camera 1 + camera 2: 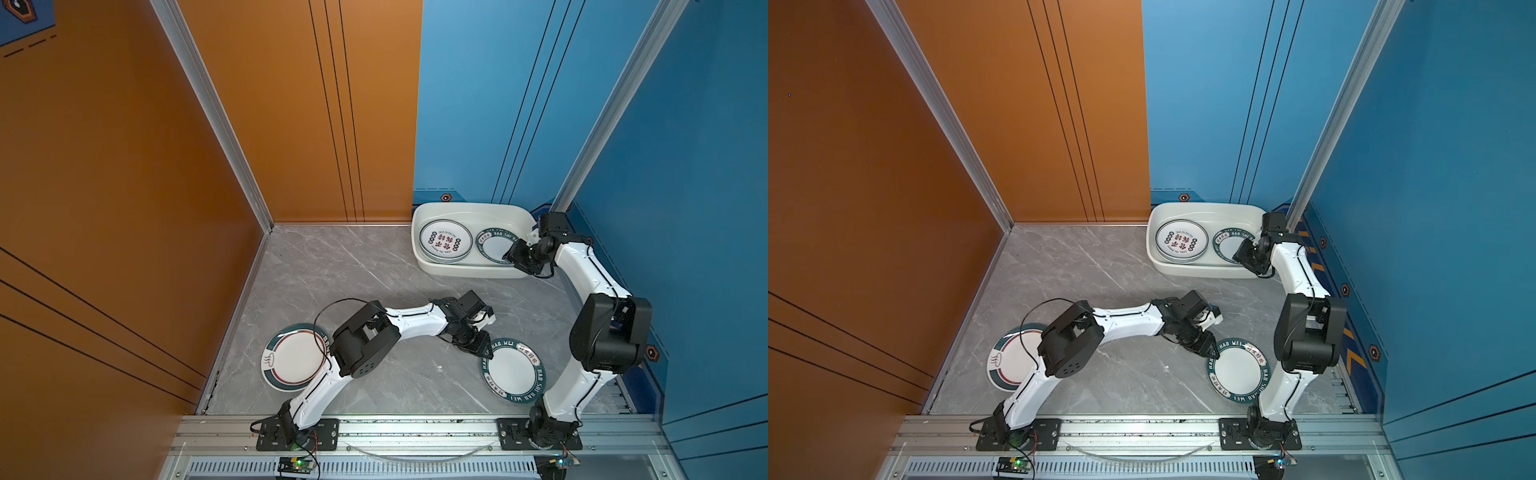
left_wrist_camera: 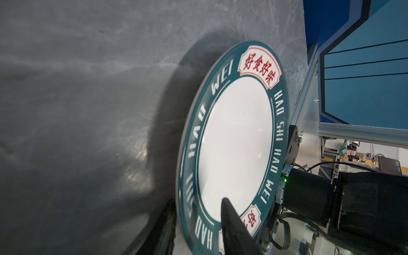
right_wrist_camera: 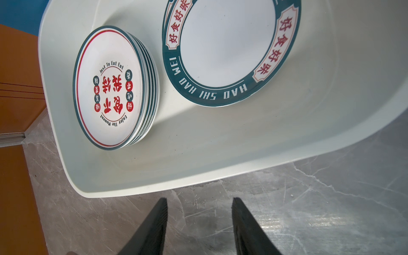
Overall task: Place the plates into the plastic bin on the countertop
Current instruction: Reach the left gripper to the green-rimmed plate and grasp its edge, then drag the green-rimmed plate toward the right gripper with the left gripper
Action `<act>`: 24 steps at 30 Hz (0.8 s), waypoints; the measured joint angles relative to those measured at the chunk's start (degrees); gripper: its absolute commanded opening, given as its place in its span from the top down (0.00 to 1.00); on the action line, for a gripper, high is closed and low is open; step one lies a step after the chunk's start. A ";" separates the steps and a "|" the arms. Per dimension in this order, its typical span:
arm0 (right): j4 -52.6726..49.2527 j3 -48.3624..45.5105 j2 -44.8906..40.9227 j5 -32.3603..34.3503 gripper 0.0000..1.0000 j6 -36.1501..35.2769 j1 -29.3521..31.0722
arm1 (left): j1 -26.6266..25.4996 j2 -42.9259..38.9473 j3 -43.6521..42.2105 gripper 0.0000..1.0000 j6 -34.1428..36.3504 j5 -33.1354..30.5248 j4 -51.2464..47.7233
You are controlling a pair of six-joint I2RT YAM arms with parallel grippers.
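**A:** Two plates lie on the table (image 1: 374,270), both outside the plastic bin (image 1: 469,208) in the far right corner?

**B:** Yes. Inside it sit a stack (image 1: 444,242) and, beside that, a green-rimmed plate (image 1: 490,249). Left to move: the red-ringed plate (image 1: 291,361) near the left edge and the lettered plate (image 1: 513,370) by the right arm's base.

**A:** Jaws?

**B:** The left gripper (image 1: 482,352) has its jaws either side of the lettered plate's rim; pinched or not, I cannot tell. The right gripper (image 3: 199,199) is parted, empty, by the bin's near wall.

Two plates (image 1: 514,371) (image 1: 293,358) lie on one countertop (image 1: 374,282); one bin (image 1: 469,204) holds two plate piles (image 1: 445,241) (image 1: 494,251).
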 measured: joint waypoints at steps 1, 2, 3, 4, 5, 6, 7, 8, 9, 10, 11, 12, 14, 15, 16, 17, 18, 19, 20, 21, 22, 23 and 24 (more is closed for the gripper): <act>0.07 -0.02 0.00 0.00 0.50 0.00 0.00 | 0.00 0.26 0.42 0.68 0.04 0.13 -0.28; 0.20 -0.02 0.00 0.00 0.50 0.02 -0.07 | 0.00 0.55 0.81 0.69 0.20 0.17 -0.57; 0.31 -0.02 -0.02 0.00 0.50 0.00 -0.09 | 0.00 0.81 1.11 0.70 0.24 0.35 -0.74; 0.31 -0.02 -0.02 -0.02 0.50 0.00 -0.11 | 0.00 1.05 1.42 0.70 0.31 0.55 -0.81; 0.31 -0.02 -0.02 0.00 0.50 0.00 -0.17 | 0.00 1.25 1.62 0.71 0.42 0.70 -0.81; 0.31 -0.02 -0.02 -0.02 0.50 0.00 -0.22 | 0.00 1.40 1.79 0.72 0.44 0.85 -0.81; 0.31 -0.02 0.00 0.00 0.50 0.00 -0.24 | 0.00 1.55 1.90 0.72 0.44 1.03 -0.79; 0.31 -0.02 -0.02 0.00 0.50 0.00 -0.28 | 0.00 1.70 2.08 0.74 0.44 1.22 -0.79; 0.31 -0.04 0.00 -0.02 0.50 0.00 -0.33 | 0.00 1.90 2.27 0.76 0.48 1.33 -0.79; 0.33 -0.11 0.00 -0.02 0.50 0.00 -0.33 | 0.00 2.03 2.38 0.77 0.44 1.42 -0.76; 0.31 -0.17 -0.02 0.00 0.50 0.00 -0.33 | 0.00 2.16 2.51 0.78 0.52 1.49 -0.79; 0.33 -0.28 -0.02 0.00 0.50 0.00 -0.33 | 0.00 2.23 2.54 0.81 0.59 1.55 -0.76; 0.33 -0.52 -0.02 0.00 0.50 0.00 -0.33 | 0.00 2.51 2.62 0.83 0.61 1.66 -0.74; 0.33 -0.61 -0.02 0.00 0.50 0.00 -0.33 | 0.02 2.67 2.73 0.84 0.63 1.81 -0.72; 0.33 -0.68 -0.02 0.00 0.50 0.00 -0.33 | 0.00 2.75 2.82 0.85 0.61 1.84 -0.74; 0.33 -0.70 -0.02 0.00 0.50 0.00 -0.33 | 0.00 2.80 2.89 0.87 0.61 1.84 -0.74; 0.33 -0.72 -0.02 0.00 0.50 0.00 -0.33 | 0.02 2.84 2.89 0.89 0.57 1.90 -0.74; 0.33 -0.72 -0.02 0.00 0.50 0.00 -0.33 | 0.04 2.86 2.91 0.89 0.37 2.12 -0.66; 0.33 -0.72 -0.04 -0.02 0.50 0.00 -0.33 | 0.07 2.91 2.91 0.91 0.15 2.64 -0.52; 0.33 -0.79 -0.11 -0.02 0.50 0.00 -0.33 | 0.07 2.93 2.91 0.92 -0.04 3.08 -0.52; 0.35 -0.87 -0.26 -0.02 0.50 0.00 -0.33 | 0.07 2.93 2.91 0.94 -0.20 3.45 -0.44; 0.37 -1.01 -0.52 -0.02 0.50 0.00 -0.33 | 0.07 2.93 2.91 0.99 -0.33 3.65 -0.37; 0.33 -1.18 -0.81 -0.07 0.50 0.00 -0.33 | 0.20 2.93 2.91 1.00 -0.48 3.82 -0.35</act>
